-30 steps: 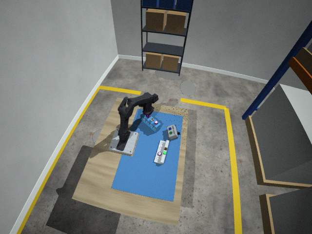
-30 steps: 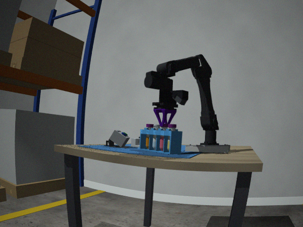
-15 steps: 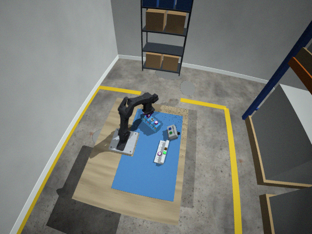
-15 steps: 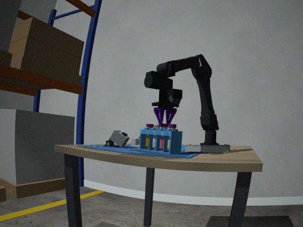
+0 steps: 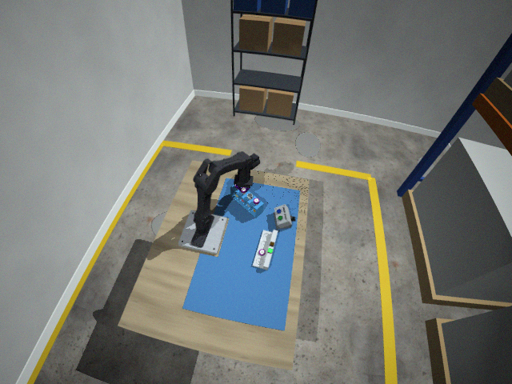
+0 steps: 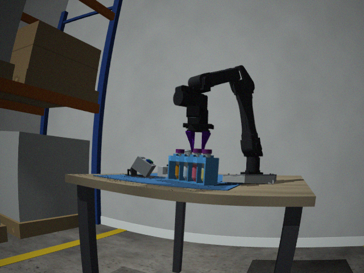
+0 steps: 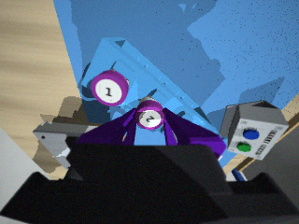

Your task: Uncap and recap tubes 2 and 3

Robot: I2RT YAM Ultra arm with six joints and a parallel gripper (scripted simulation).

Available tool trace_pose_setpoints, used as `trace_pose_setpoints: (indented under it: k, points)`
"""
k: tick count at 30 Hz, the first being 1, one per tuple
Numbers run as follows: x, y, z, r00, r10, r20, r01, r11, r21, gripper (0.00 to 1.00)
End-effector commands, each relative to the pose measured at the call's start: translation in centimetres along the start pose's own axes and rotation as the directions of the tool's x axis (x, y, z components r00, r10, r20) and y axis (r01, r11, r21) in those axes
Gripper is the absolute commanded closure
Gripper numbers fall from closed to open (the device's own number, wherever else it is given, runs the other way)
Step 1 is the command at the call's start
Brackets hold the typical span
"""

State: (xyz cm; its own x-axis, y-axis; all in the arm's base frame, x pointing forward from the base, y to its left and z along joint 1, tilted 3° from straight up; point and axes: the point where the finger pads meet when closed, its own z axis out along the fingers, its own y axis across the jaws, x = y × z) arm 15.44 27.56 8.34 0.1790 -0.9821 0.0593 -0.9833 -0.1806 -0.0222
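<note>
The blue decapping station (image 5: 248, 202) stands on the blue mat, and it also shows in the side view (image 6: 192, 169). My gripper (image 7: 149, 112) points straight down over it and is shut on the purple cap marked 2 (image 7: 149, 118). That cap sits on tube 2 (image 6: 196, 151), level with its neighbours. The cap marked 1 (image 7: 108, 89) sits on its tube beside it. Tube 3 (image 6: 187, 152) shows a bare grey top. Tube 4 carries a cap (image 6: 180, 151). A purple cap (image 5: 262, 251) lies in the white cap tray (image 5: 264, 249), whose green lamp (image 5: 270, 249) is lit.
The small grey key desk (image 5: 283, 216) with the blue key (image 7: 250, 133) and the green key (image 7: 243, 147) stands between the station and the tray. The arm's grey base plate (image 5: 203, 233) is at the mat's near-left edge.
</note>
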Motion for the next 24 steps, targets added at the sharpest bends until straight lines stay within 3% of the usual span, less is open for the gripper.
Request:
trace_pose_setpoints:
  k: [1,8,16,18,24]
  points:
    - [-0.25,-0.16,-0.34,0.985,0.169,0.015,-0.169,0.986,0.007,1.0]
    - [-0.25,-0.16,-0.34,0.868,0.497,0.016,-0.497,0.868,0.002,1.0]
    - [-0.25,-0.16,-0.35,0.606,0.796,0.015,-0.796,0.606,-0.005,1.0]
    - [-0.25,-0.16,-0.35,0.606,0.796,0.015,-0.796,0.606,-0.005,1.0]
    - [-0.25,-0.16,-0.35,0.344,0.939,0.013,-0.939,0.344,-0.009,1.0]
